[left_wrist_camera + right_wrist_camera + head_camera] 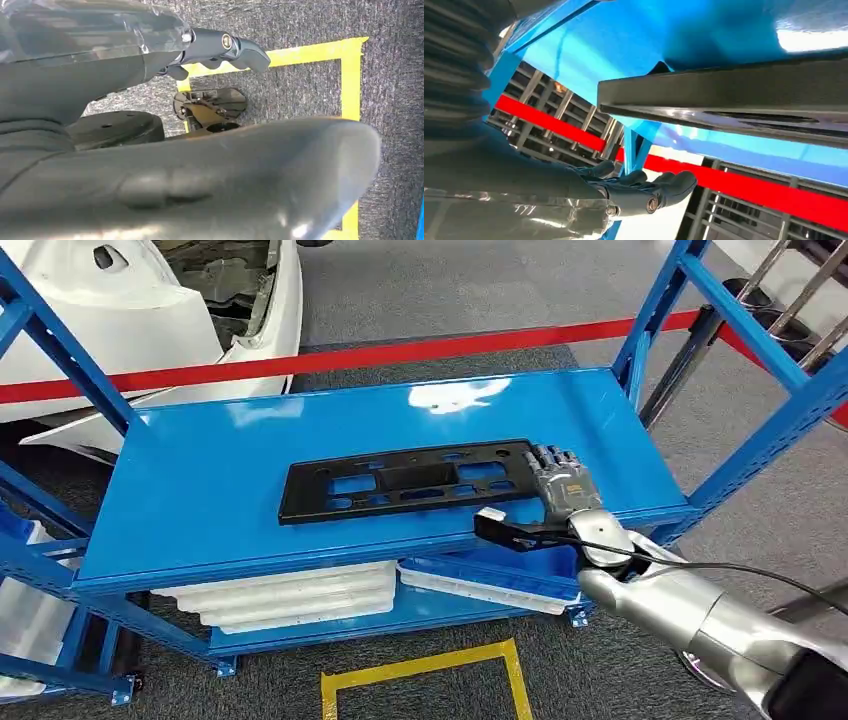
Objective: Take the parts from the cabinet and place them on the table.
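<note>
Black part [405, 481], long flat plate with cutouts, lies flat on the top shelf [230, 450] of the blue rack, long side roughly along the shelf's front edge, set back a bit from that edge. Wide bare shelf behind the part up to the back edge, and bare shelf on its far side away from the hand; less room between the part and the front lip. Right hand [560, 483] sits at the part's end nearest the rack's right posts, fingers [553, 462] laid on or over that end, knuckles up; cannot tell if anything is under the plate or if it is really gripped. In the right wrist view the part's edge [734, 100] runs across above the dark fingers [644, 187], which are a little apart and nearly straight, not touching the plate there; blue shelf surface [624, 45] behind it. Right post [780, 410] stands just beside the hand's outer side, tight room there. Left hand [220, 47] hangs over grey carpet, fingers held open, holding nothing, yellow floor tape [350, 75] below it. White trays [300, 595] stacked on the lower shelf, under the part. Red barrier tape [350, 358] runs behind the rack; white car body [150, 310] beyond it.
</note>
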